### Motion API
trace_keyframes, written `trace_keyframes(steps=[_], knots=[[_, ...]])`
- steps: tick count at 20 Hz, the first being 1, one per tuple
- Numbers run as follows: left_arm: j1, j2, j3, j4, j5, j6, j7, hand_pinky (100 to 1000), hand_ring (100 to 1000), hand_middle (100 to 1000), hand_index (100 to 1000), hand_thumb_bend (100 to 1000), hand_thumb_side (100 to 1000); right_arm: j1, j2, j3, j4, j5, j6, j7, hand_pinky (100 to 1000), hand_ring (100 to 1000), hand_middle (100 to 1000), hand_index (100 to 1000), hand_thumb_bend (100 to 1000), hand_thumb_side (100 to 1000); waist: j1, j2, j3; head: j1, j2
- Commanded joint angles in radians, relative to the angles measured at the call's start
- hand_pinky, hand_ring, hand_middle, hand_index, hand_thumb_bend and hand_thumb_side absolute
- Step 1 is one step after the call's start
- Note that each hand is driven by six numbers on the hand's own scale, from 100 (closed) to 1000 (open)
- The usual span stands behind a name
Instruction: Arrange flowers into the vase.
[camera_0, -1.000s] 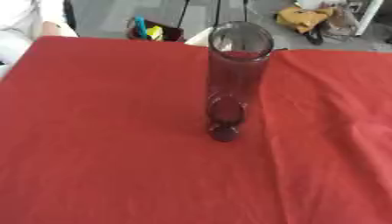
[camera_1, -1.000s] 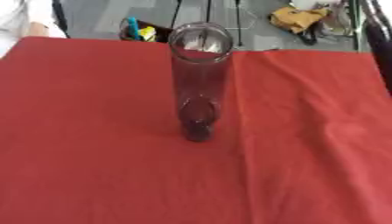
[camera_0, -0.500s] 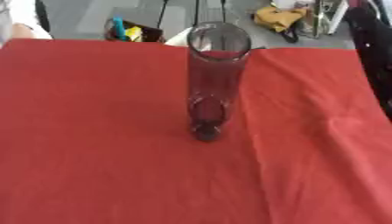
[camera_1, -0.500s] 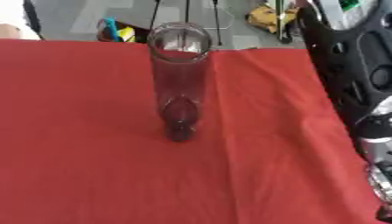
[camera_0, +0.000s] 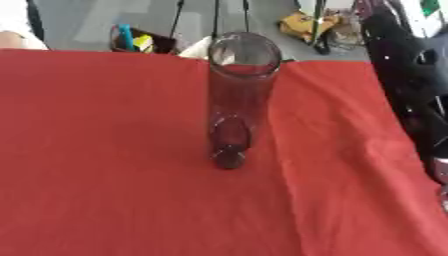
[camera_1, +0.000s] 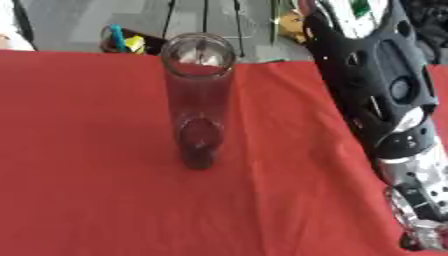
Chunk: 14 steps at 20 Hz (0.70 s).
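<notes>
A tall clear glass vase (camera_0: 236, 105) stands upright in the middle of the red tablecloth (camera_0: 105, 165), its mouth open and nothing in it. No flowers show in either view. My right arm (camera_1: 376, 90), black with round holes in its shell, runs down the right side of the right eye view, to the right of the vase and apart from it. Its silver-jointed end, the right hand (camera_1: 418, 200), sits at the lower right corner and is partly cut off by the edge. The left hand shows in no view.
The cloth has soft creases (camera_0: 385, 150) to the right of the vase. Beyond the far table edge, on the grey floor, are a dark holder with blue and yellow things (camera_0: 131, 42), thin stand legs (camera_0: 214, 17) and a yellow object (camera_0: 306, 22).
The camera has turned to the right, so the whole picture has slid left. My right arm has come into view along the right edge. The vase stands as before.
</notes>
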<state>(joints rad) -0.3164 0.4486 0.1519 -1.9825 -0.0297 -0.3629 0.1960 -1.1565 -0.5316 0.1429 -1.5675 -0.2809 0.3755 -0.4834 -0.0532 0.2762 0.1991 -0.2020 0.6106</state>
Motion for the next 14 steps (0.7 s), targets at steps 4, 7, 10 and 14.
trace_keyframes(steps=[4,7,10,14], knots=[[-0.008,0.028,-0.004,-0.018,0.002,-0.001,-0.011,719,859,854,962,100,966,-0.051,-0.012,-0.006,-0.013,-0.007,-0.010,-0.038,100,100,100,100,100,610,0.001,-0.013,0.004,0.011,-0.004],[-0.004,0.029,-0.005,-0.018,0.002,0.000,-0.014,719,859,854,962,100,966,-0.068,-0.012,-0.009,-0.011,-0.009,-0.006,-0.042,100,100,100,100,100,607,0.001,-0.012,0.001,0.007,-0.004],[-0.003,0.028,-0.005,-0.018,0.002,-0.001,-0.016,719,859,854,962,100,967,-0.076,-0.006,-0.011,-0.018,-0.012,0.000,-0.054,100,100,100,100,100,602,0.004,-0.009,0.003,-0.004,-0.011],[-0.003,0.028,-0.006,-0.018,0.003,-0.002,-0.017,719,859,854,962,100,967,-0.089,0.011,-0.015,-0.021,-0.025,-0.003,-0.073,100,100,100,100,100,596,0.005,-0.009,0.007,-0.008,-0.018]])
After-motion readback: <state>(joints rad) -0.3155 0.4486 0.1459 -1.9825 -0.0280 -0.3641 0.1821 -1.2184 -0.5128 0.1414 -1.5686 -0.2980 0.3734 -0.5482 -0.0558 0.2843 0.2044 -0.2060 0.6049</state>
